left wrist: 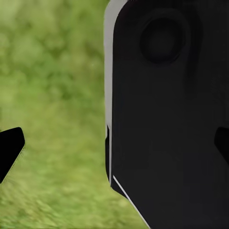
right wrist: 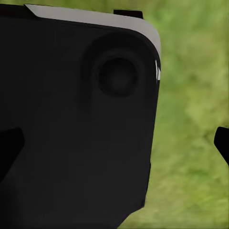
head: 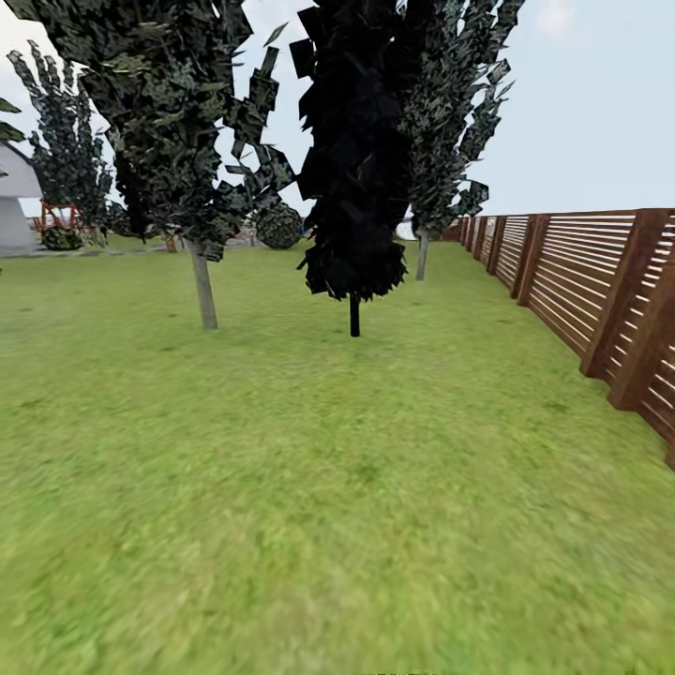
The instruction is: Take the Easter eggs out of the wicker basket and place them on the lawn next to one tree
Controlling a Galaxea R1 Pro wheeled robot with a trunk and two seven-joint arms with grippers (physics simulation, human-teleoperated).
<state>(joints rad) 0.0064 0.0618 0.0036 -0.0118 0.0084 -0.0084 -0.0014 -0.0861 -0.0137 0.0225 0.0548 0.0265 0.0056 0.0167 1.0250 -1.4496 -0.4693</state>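
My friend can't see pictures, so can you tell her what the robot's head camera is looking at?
A wide green mottled lawn stretches ahead to a slim grey-trunked tree with a dark speckled crown and, to its right, a narrow black columnar tree. A dark brown horizontal-slat wooden fence runs along the right side under a pale blue sky.

Flat, even daylight under a pale hazy sky (head: 581, 94); no cast shadows or glare. The grass (head: 328, 525) blurs nearest the camera and behind both wrist housings.

Mottled matt grass lawn (head: 309, 487), brown slatted wood fence (head: 600, 281), smooth pale tree (head: 203, 286) trunk.
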